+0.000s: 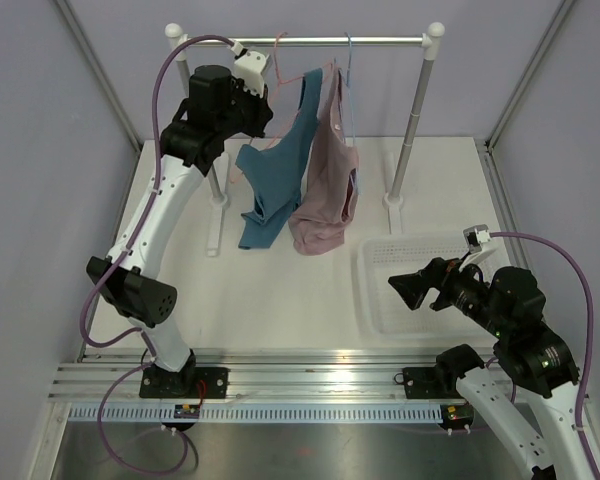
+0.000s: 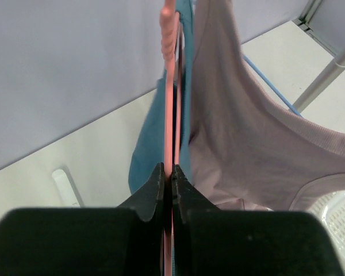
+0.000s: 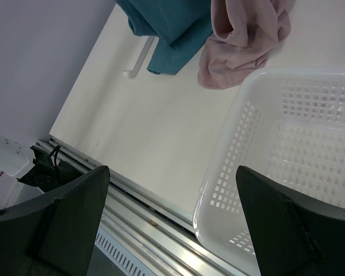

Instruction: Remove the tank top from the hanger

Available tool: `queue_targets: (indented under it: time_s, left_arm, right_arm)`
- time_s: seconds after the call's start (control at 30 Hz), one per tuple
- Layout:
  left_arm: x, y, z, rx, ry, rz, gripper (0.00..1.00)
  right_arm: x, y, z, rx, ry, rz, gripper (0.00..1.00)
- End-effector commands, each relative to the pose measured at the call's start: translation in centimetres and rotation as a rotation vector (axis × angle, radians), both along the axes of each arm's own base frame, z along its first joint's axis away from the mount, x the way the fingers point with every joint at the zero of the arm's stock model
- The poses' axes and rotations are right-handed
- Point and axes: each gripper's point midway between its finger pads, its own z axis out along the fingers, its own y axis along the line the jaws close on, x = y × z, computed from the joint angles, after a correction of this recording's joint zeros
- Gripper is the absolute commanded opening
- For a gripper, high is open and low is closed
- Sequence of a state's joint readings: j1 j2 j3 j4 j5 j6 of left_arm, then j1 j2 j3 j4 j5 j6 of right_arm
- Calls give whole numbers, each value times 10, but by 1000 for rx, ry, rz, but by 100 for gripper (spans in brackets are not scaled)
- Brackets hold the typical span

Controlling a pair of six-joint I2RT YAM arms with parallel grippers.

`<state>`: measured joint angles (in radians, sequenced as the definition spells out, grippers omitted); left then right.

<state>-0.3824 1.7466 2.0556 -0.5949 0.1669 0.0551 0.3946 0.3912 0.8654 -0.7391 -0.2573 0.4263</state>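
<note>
1. The left fingers (image 2: 158, 187) are clenched on the hanger (image 2: 168, 103); its thin pink wire runs up from between the two tips.
2. The tank top (image 1: 280, 170) hangs from that hanger under the rail (image 1: 380, 41), at the left of the rack. In the left wrist view its teal cloth lies right behind the wire.
3. Its lower end drapes down to the table (image 1: 280, 290), beside the rack's foot.
4. A pink top (image 1: 328, 180) hangs just right of the tank top, touching it, on a blue hanger (image 2: 270, 83). Its lower end is bunched on the table close to the basket's far corner.
5. The left arm is raised high, its wrist up beside the rail's left end.
6. The right fingers (image 1: 412, 288) are spread wide and grasp nothing. They sit well above the left side of a white basket (image 3: 230, 155), well apart from both tops.
7. The basket stands on the table's right side, in front of the rack's right post.
</note>
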Motion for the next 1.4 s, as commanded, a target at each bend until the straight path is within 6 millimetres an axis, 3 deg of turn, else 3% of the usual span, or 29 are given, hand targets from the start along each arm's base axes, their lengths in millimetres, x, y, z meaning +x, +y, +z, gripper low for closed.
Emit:
queue_targets:
  time_s: [0.0,0.3,0.47,0.6,0.77,0.87,0.9,0.97,1.0,1.03,1.07,1.13,1.17,1.2,1.27,1.3,1.37]
  left_arm:
    - [3,10,40,-21,-101,71,0]
    - [-18,34,99,-138,-192,212,0]
    - [-40,42,116,-148,-211,202,0]
    - [-63,48,117,-129,-210,178,0]
    - [-89,59,107,-117,-144,186,0]
    - [-113,66,100,-110,-92,180,0]
    - [-120,68,100,-125,-75,184,0]
    - [-148,77,96,-133,-50,179,0]
    - [-158,81,93,-138,-34,183,0]
    - [-186,92,101,-181,-46,190,0]
    - [-193,88,78,-178,16,164,0]
    - [-222,85,72,-239,24,108,0]
    - [-231,84,62,-255,41,90,0]
    - [-253,86,46,-271,54,54,0]
    - [-268,86,29,-298,73,34,0]
    - [-280,82,9,-314,102,0,0]
    - [-289,83,-5,-333,111,-13,0]
  right_arm:
    - [-3,3,8,6,-27,30,100]
    - [-1,1,15,4,-49,18,100]
    - [2,-3,22,-21,-68,0,99]
    - [5,-4,36,-20,-107,-10,99]
    - [14,-5,53,-31,-148,-29,99]
    - [13,7,64,-1,-178,35,99]
    - [14,13,76,27,-214,67,99]
    - [3,31,89,89,-232,185,99]
    - [1,39,106,131,-286,228,99]
    - [-7,51,112,185,-265,311,99]
    - [-8,58,128,233,-321,359,99]
    - [-5,75,135,306,-277,445,99]
    - [-5,82,138,329,-270,500,99]
    - [1,87,150,359,-311,524,100]
    - [26,104,142,379,-222,557,99]
    - [47,115,131,381,-164,555,100]
    - [57,134,128,377,-139,578,100]
